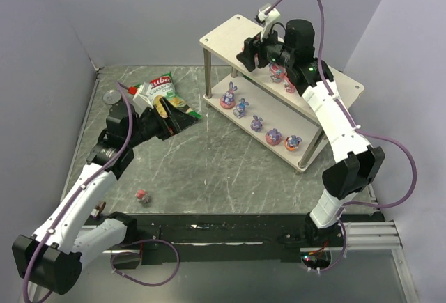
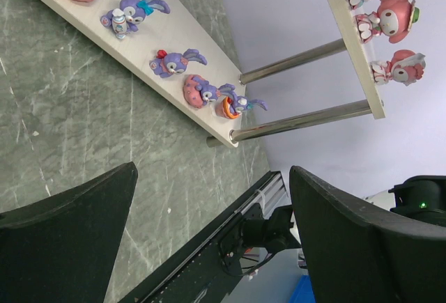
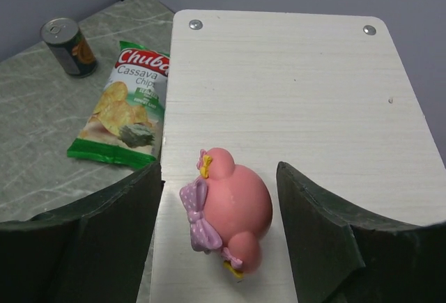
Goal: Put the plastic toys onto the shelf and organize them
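The shelf (image 1: 230, 38) stands at the back right. Several purple bunny toys (image 1: 241, 108) line its lower board, also in the left wrist view (image 2: 178, 61). Pink toys (image 1: 277, 73) stand on the top board, under my right arm. My right gripper (image 1: 249, 53) is open over the top board (image 3: 293, 87). A pink toy with a purple bow (image 3: 230, 209) lies on that board between the fingers (image 3: 317, 226), apart from both. One small pink toy (image 1: 142, 196) lies on the table at the front left. My left gripper (image 1: 173, 120) is open and empty (image 2: 212, 177).
A green chip bag (image 1: 164, 94) lies at the back left, behind my left gripper, also in the right wrist view (image 3: 129, 108). A metal can (image 1: 111, 96) stands beside it (image 3: 68, 37). Grey walls close the left and back sides.
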`<state>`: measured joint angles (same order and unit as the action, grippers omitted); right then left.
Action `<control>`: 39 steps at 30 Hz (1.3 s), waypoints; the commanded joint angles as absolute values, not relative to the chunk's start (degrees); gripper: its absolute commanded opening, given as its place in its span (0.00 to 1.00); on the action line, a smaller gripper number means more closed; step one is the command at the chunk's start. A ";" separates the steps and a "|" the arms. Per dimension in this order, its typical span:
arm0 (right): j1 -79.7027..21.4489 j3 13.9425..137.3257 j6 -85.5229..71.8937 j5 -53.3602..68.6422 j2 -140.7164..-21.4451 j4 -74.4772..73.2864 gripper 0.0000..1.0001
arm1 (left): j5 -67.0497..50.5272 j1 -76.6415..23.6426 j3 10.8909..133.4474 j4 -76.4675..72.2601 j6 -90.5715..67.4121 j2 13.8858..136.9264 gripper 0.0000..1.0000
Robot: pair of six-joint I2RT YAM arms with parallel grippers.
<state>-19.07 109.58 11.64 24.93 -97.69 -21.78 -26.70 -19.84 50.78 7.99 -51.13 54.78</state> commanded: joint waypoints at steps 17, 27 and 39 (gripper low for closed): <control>-18.55 111.88 11.69 24.17 -94.31 -19.42 1.00 | -26.98 -19.60 50.89 4.40 -51.06 54.14 0.96; -18.72 113.03 10.90 23.03 -91.32 -19.95 1.00 | -27.33 -19.60 51.15 4.57 -50.63 54.14 0.96; -18.63 117.77 9.15 12.75 -85.61 -41.01 0.92 | -27.33 -19.60 51.06 4.66 -49.75 54.75 0.96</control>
<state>-19.07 115.02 10.68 17.63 -90.80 -31.03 -26.70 -19.84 50.78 6.70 -50.76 55.02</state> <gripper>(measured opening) 0.962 0.963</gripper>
